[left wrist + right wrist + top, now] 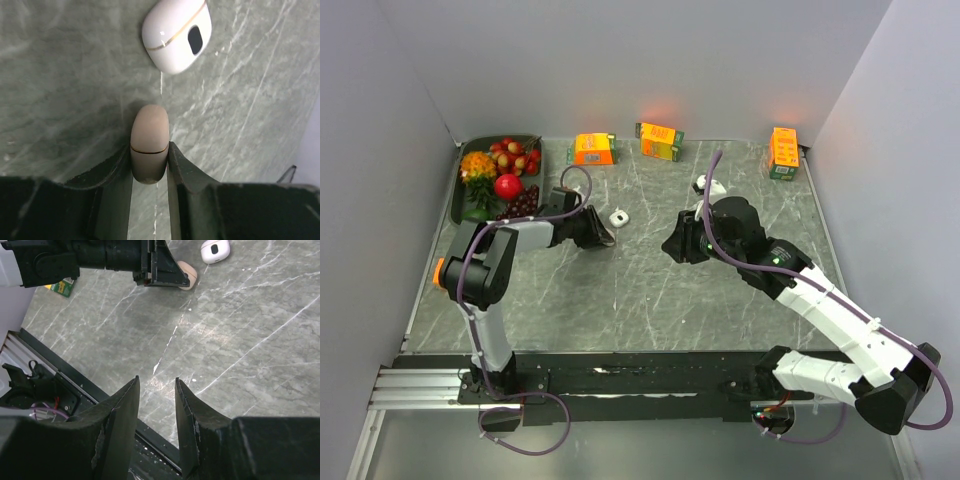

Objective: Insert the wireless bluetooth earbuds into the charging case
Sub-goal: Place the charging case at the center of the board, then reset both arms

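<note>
- Two rounded pieces lie near the table's middle. The beige rounded piece point(149, 135), with a thin gold seam, is pinched at its lower end between the jaws of the left gripper point(150, 150), low over the table.
- The white rounded piece point(176, 35), with a gold line and a dark oval hole, lies flat on the table at about 1 o'clock from the beige one, close by but not touching it.
- Some small white pieces point(708, 186) sit at roughly 2 o'clock from the white rounded piece, beside the right arm's purple cable. They are too small to tell whether they are the earbuds.
- The right gripper point(156, 382) hovers at about 3 o'clock from the left gripper, pointing toward it. Its jaws stand part-way apart with nothing between them.
- The grey marbled table point(650, 300) carries three orange cartons along its far edge: the first carton point(593, 148) at 11 o'clock, the second carton point(660, 140) at 12 o'clock and the third carton point(783, 152) at 2 o'clock.
- A dark green tray point(525, 139) of toy fruit fills the 10 o'clock corner.
</note>
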`<state>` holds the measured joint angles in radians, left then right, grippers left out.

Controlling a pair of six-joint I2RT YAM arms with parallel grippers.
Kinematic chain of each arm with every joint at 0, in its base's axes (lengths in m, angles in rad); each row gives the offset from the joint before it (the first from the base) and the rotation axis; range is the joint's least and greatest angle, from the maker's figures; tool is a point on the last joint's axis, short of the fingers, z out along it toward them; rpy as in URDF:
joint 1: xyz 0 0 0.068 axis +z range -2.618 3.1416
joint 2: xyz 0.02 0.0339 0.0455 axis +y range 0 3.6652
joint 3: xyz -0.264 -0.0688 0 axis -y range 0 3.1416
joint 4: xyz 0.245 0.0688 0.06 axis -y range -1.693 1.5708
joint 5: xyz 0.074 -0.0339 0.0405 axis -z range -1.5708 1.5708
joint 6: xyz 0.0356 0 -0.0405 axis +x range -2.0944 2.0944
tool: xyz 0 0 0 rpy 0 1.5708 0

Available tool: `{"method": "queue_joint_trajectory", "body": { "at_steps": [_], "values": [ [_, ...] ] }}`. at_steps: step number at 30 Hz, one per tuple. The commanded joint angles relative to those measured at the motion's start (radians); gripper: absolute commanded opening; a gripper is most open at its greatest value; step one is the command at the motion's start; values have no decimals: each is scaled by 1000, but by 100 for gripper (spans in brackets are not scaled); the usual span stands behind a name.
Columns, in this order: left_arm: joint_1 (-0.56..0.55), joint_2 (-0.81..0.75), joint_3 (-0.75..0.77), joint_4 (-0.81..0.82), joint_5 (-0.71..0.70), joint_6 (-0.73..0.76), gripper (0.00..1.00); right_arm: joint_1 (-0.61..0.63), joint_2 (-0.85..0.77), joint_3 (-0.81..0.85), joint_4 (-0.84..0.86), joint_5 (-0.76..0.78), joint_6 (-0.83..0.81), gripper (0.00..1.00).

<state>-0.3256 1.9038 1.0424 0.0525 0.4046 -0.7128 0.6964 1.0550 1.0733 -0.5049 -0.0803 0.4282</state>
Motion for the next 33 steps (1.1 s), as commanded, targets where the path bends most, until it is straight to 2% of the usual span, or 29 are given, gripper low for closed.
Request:
{"method": "queue_joint_trajectory", "body": {
  "at_steps": [1,3,11,12,19,23,27,30,31,33],
  "values": [
    [0,20,38,-86,-39,32,29,-8,-27,-6,43,-3,-8,43],
    [-1,21,35,-104,-49,39,38,-11,-21,-3,43,-4,-9,43],
    [3,-15,-7,-138,-81,59,58,-12,-15,7,40,-1,-3,43],
    [6,-21,-12,-141,-81,62,96,-12,-18,4,40,-1,0,43],
    [26,-98,-38,-213,-119,87,96,-14,-30,1,42,1,3,43],
    [28,-254,-62,-304,-151,108,96,-14,-35,-7,48,10,7,43],
    [-16,-441,-64,-387,-271,104,96,-14,-46,-19,57,19,7,43],
    [-102,-604,-76,-376,-449,75,96,-14,-62,-50,75,43,7,43],
    [-127,-642,-84,-364,-549,63,96,-14,-66,-65,77,56,9,43],
    [-171,-736,-123,-333,-608,35,96,-14,-76,-79,86,106,18,43]
  ]
}}
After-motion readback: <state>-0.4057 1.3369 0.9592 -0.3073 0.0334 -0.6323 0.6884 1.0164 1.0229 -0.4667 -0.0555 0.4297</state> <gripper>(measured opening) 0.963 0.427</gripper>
